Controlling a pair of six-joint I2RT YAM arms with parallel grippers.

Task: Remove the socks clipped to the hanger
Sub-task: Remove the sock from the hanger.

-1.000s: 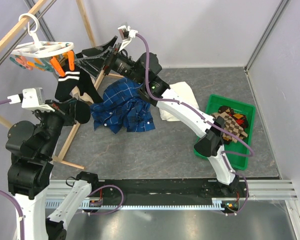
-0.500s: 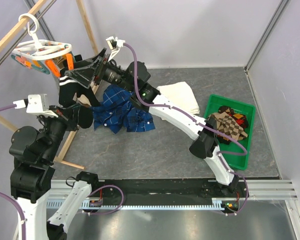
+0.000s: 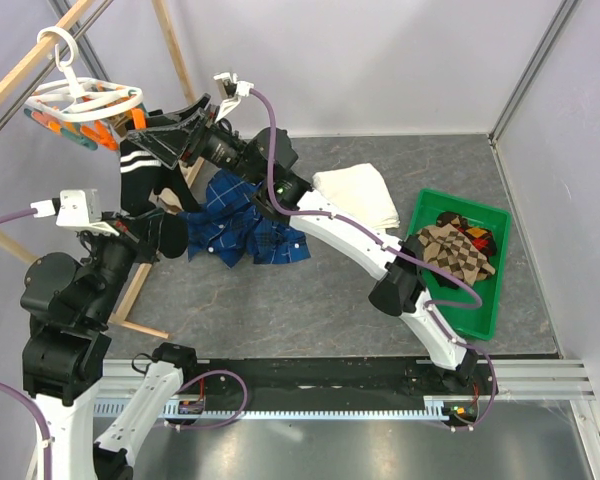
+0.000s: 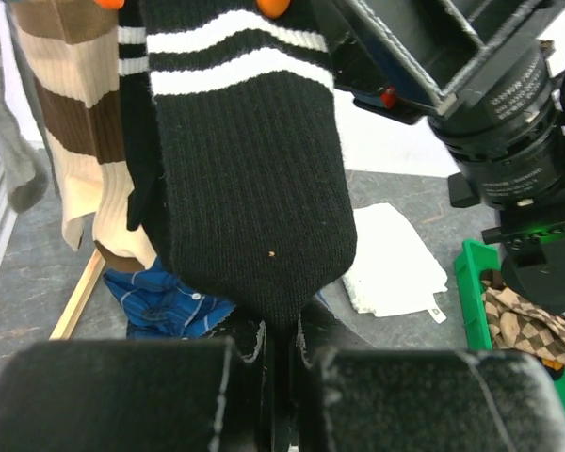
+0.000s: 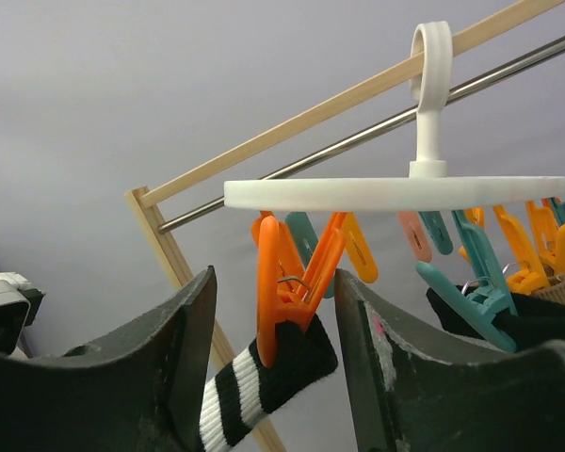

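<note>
Your left fingers (image 4: 308,347) are clamped on the black sock (image 4: 250,188) at its toe; your right fingers (image 5: 190,350) stand apart, either side of the orange clip (image 5: 281,292) gripping a striped cuff (image 5: 254,391) under the hanger (image 5: 395,193).

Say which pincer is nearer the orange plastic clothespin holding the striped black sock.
Right: right pincer straddles the orange plastic clothespin; left pincer, below, grips the toe of the striped black sock.

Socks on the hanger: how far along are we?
Done: checkered socks in the green bin. In hand: left claw shut on the black sock, right claw open around its orange clip. Left: that sock, plus a brown-striped sock and a grey sock hanging.
</note>
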